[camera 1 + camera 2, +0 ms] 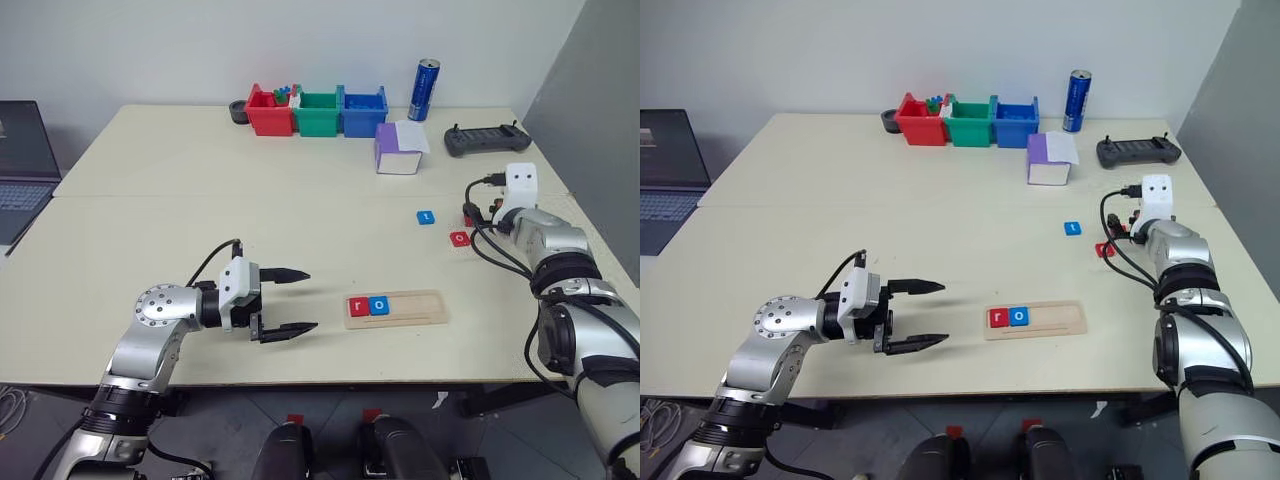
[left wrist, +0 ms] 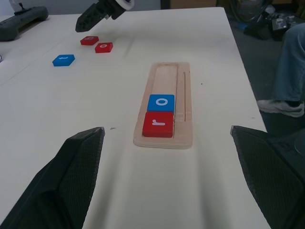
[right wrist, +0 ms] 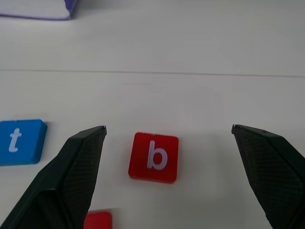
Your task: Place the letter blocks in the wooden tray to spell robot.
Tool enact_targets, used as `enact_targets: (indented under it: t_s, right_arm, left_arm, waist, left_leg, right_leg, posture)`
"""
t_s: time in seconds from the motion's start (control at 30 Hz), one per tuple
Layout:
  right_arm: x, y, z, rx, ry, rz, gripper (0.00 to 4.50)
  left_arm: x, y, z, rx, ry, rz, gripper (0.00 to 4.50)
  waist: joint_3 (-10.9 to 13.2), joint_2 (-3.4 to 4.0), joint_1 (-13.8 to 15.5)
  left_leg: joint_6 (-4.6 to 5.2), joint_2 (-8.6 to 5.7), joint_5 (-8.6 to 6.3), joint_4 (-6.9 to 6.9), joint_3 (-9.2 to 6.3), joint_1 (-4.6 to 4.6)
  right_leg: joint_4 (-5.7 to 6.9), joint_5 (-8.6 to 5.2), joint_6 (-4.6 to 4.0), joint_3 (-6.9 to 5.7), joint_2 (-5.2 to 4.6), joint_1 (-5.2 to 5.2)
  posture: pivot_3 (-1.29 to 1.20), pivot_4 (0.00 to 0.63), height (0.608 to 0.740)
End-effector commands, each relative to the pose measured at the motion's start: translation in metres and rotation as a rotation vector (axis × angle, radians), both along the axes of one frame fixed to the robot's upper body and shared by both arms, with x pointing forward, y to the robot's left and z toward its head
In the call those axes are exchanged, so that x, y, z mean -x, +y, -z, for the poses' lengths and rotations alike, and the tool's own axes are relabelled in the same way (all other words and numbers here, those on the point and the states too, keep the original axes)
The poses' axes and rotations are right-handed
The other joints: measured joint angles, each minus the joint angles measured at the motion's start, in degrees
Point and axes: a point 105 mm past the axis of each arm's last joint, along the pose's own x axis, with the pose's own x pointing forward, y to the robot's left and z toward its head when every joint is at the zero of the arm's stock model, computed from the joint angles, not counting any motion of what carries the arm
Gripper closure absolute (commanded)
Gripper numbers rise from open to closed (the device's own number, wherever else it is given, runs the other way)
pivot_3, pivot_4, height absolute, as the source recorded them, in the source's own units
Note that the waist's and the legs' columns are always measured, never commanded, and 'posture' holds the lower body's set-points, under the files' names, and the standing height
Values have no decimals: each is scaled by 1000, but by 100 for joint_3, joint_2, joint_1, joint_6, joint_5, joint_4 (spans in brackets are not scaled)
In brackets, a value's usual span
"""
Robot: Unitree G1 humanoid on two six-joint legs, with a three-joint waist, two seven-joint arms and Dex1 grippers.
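The wooden tray (image 1: 412, 309) lies near the table's front edge, with a red "r" block (image 1: 359, 307) and a blue "o" block (image 1: 379, 305) at its left end. My left gripper (image 1: 310, 300) hovers open just left of the tray, pointing at it. To the back right lie a blue "t" block (image 3: 16, 141), a red "b" block (image 3: 154, 157) and a red "o" block (image 1: 460, 238). My right gripper (image 3: 167, 128) is open above the table, the "b" block lying between its fingers (image 3: 78, 176) in the wrist view, untouched.
A purple-and-white box (image 1: 400, 150) stands behind the loose blocks. Red (image 1: 268, 112), green (image 1: 318, 113) and blue (image 1: 363, 112) bins, a blue can (image 1: 426, 89) and a black controller (image 1: 487, 140) line the back. A laptop (image 1: 20, 165) sits far left. A person's leg (image 2: 290, 71) is beside the table.
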Motion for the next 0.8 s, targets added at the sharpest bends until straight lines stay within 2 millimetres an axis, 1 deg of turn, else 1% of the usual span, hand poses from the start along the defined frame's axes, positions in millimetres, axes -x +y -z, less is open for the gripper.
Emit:
enact_targets:
  t_s: [0.03, 0.37, 0.57, 0.8]
  right_arm:
    - [-5, -2, -18, 21, -59, 13, 19]
    - [-6, 0, -16, 21, -56, 18, 19]
    - [-6, 0, -16, 19, -56, 21, 19]
    - [-6, 1, -15, 12, -52, 25, 19]
  left_arm:
    - [2, 2, -11, 8, -36, -4, 0]
    - [3, 0, -11, 16, -31, -6, 0]
    - [-1, 0, -17, 40, -47, -18, 0]
    - [-3, 3, -13, 46, -39, -26, 0]
  waist:
    - [0, 0, -26]
    - [0, 0, -33]
    - [0, 0, -33]
    - [0, 0, -37]
  left_leg:
    - [0, 0, 0, 0, 0, 0]
    - [0, 0, 0, 0, 2, 0]
    - [0, 0, 0, 0, 2, 0]
    - [0, 0, 0, -1, 2, 0]
  right_leg:
    - [0, 0, 0, 0, 0, 0]
    - [-1, 0, 0, 2, 0, 0]
    - [-1, 0, 0, 2, -1, 0]
    - [-1, 0, 0, 2, 0, 0]
  posture:
    - [0, 150, 740]
    - [0, 150, 740]
    - [0, 150, 740]
    - [0, 150, 740]
